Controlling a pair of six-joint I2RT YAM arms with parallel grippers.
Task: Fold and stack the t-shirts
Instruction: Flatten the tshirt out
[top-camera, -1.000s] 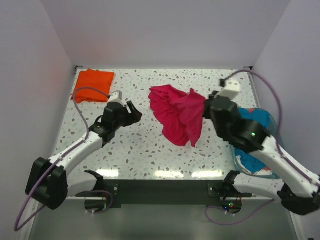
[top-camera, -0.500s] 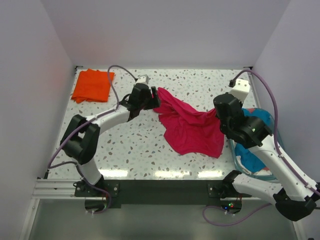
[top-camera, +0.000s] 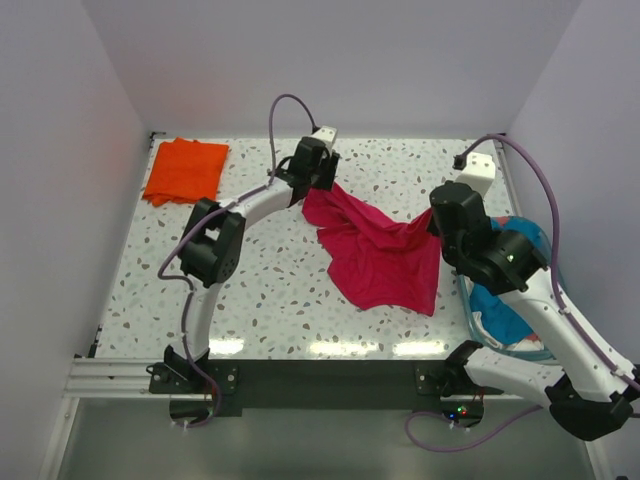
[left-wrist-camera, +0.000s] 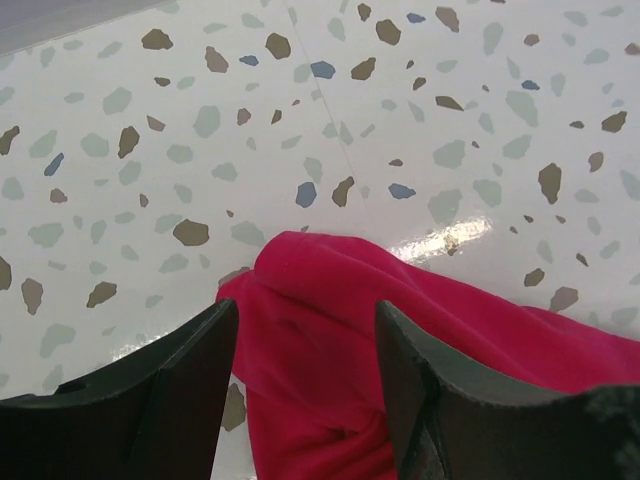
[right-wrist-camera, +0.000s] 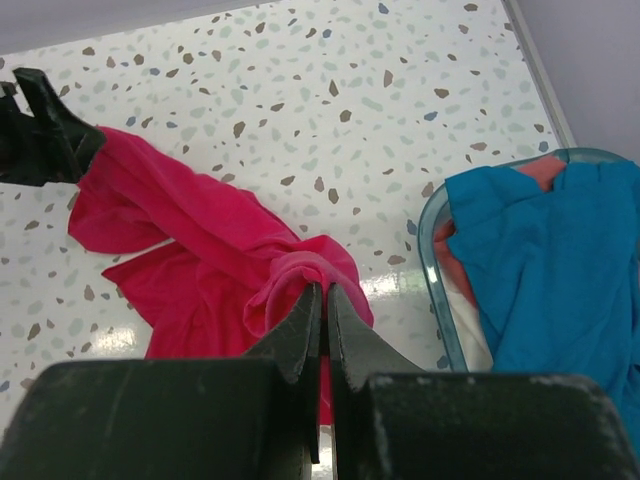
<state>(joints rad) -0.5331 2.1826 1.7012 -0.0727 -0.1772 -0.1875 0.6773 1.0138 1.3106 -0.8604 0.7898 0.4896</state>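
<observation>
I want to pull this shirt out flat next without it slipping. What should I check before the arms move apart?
1. Right gripper shut on the magenta-red cloth t-shirt: ok, a fold is pinched between its fingers.
2. Left gripper closed on the shirt's far corner: not ok, the jaws stand open, straddling the cloth.
3. Shirt free of bunching: not ok, it lies crumpled on the speckled table.
4. Folded bright orange t-shirt out of the way: ok, in the far left corner.
5. Teal-blue t-shirt contained: ok, inside the clear blue-rimmed plastic tub.
6. Which shirt parts are gripped: cannot tell.
</observation>
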